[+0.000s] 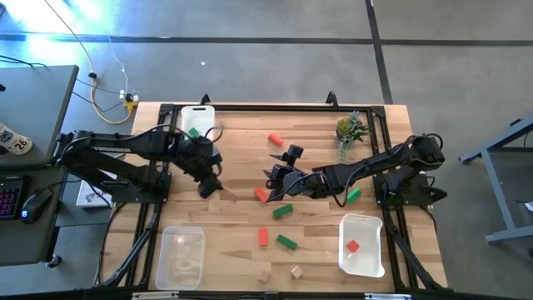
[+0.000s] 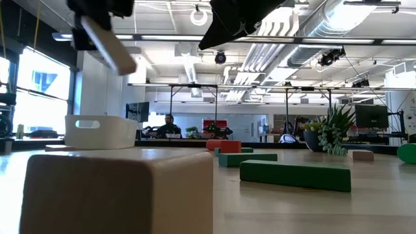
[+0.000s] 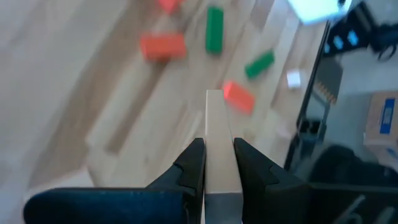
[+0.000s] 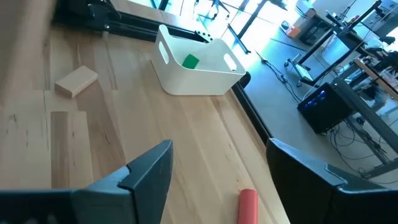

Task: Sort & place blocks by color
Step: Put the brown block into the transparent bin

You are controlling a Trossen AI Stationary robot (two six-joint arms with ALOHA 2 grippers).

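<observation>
My left tool (image 3: 219, 163) clamps a tan bar (image 3: 217, 134) left of centre, bound for a tray, while my right tool (image 4: 214, 165) gapes empty.

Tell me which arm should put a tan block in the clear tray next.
Left. The left end effector clamps a tan bar, and the clear tray lies on its side of the table. The right end effector is open and empty mid-table.

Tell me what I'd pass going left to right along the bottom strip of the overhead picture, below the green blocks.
Clear tray → tan block → second tan block → white tray, with a red block inside it.
</observation>
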